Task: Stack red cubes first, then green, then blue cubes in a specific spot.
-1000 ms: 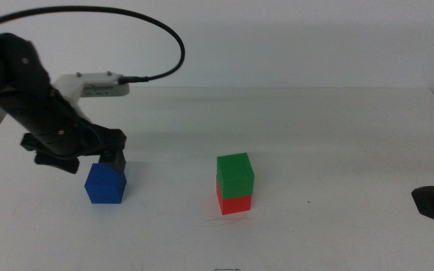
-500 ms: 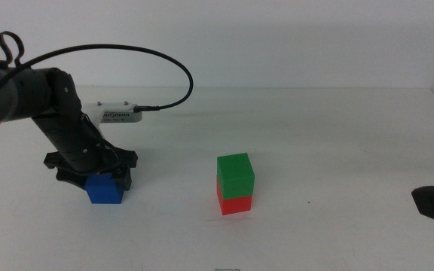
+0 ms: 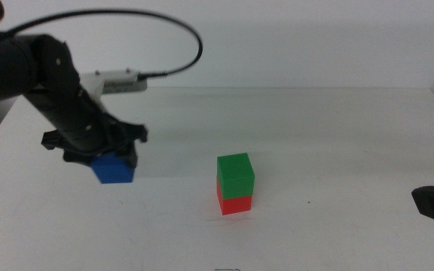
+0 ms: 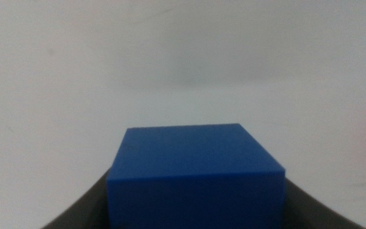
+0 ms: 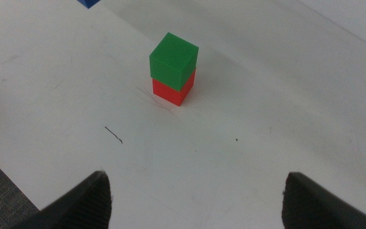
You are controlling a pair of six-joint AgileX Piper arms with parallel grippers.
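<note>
Left gripper [image 3: 114, 159] is clamped on blue cube [image 3: 115, 169], clear of the table [image 3: 337, 135]. Green cube [image 3: 235, 175] sits on red cube [image 3: 236, 202]. Right gripper [image 5: 196, 197] waits at the table's right edge, jaws apart.

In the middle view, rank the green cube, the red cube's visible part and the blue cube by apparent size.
1. Green cube and blue cube: look about alike; the left claw hides the blue cube's top, so no ranking.
2. Red cube: smallest showing, covered by the green cube.
</note>
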